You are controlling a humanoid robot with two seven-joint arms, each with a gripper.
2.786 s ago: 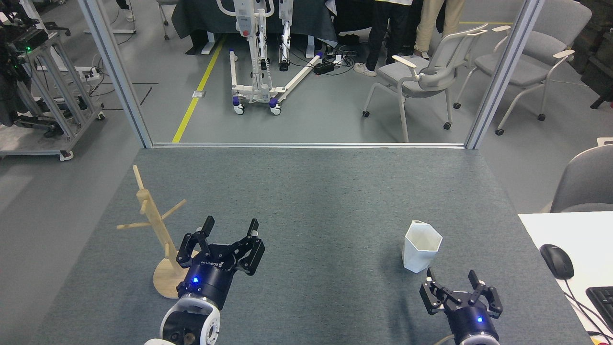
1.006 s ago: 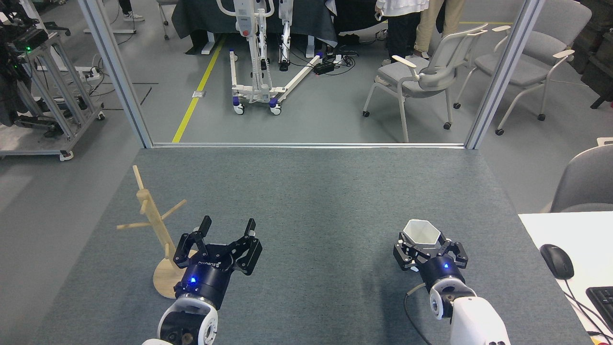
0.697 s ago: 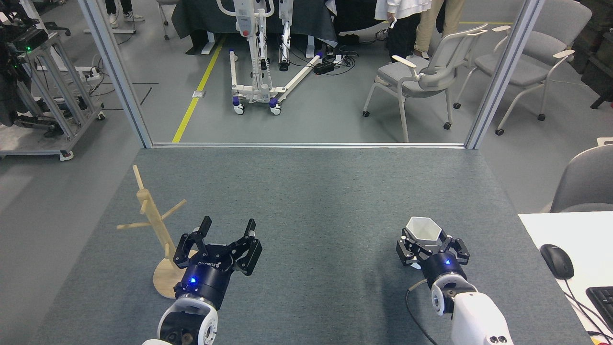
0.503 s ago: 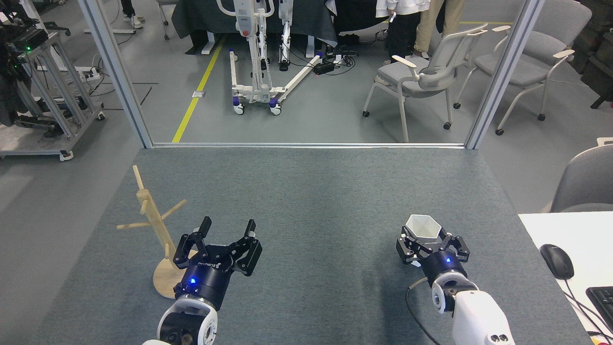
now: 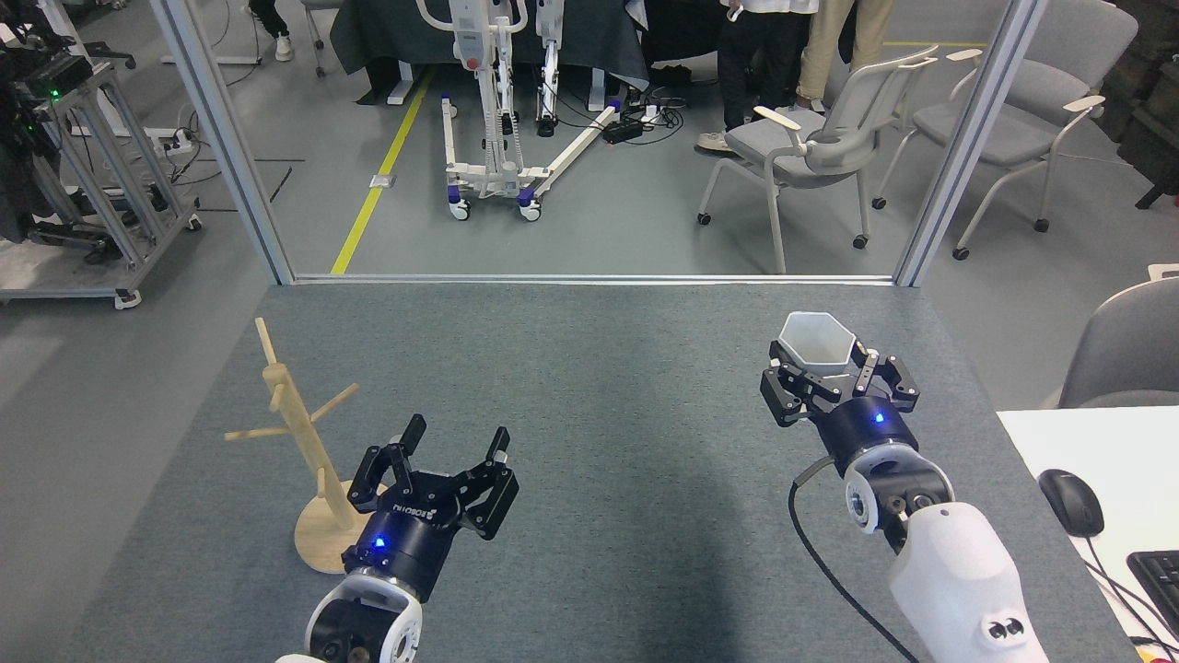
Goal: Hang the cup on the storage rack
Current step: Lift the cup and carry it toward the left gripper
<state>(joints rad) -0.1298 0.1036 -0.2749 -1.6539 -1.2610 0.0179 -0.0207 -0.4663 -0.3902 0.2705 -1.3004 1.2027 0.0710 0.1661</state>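
While the left gripper (image 5: 457,442) is gaping wide beside the rack (image 5: 304,442), the right gripper (image 5: 836,364) is clasping the cup (image 5: 816,343) between its jaws, rim upward.

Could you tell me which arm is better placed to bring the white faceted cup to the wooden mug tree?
Right: its gripper already holds the white faceted cup. The left gripper is open and empty beside the wooden mug tree.

A black mouse (image 5: 1071,502) and a keyboard (image 5: 1159,578) are seen at the white desk's (image 5: 1041,440) left edge.
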